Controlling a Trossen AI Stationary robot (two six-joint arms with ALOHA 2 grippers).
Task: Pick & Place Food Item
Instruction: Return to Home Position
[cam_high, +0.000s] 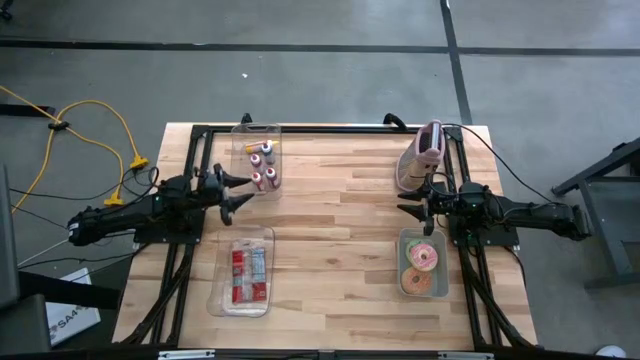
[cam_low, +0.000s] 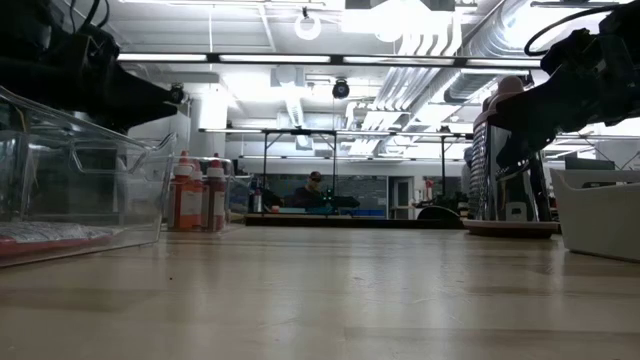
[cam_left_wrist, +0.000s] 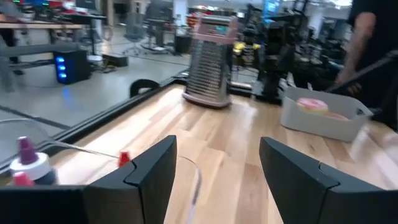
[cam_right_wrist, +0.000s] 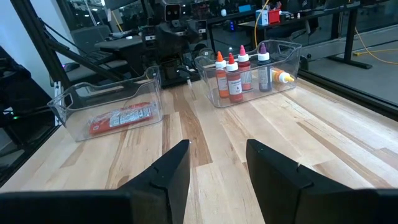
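Pink donut (cam_high: 423, 257) and orange donut (cam_high: 416, 282) lay side by side in the gray bin (cam_high: 402, 262) by the worktop's (cam_high: 340, 230) right edge; the placing looked done, so you held both arms off the goods. Right gripper (cam_high: 412, 218) hovered just beside the bin's rim, fingers apart, empty; left gripper (cam_high: 246, 192) sat by the bottle bin (cam_high: 258, 132), fingers apart, empty. The worktop's middle lay open between them; the grater (cam_high: 428, 150) stood near the right gripper, so I'd judge you needed to mind it and the rim on retreat.
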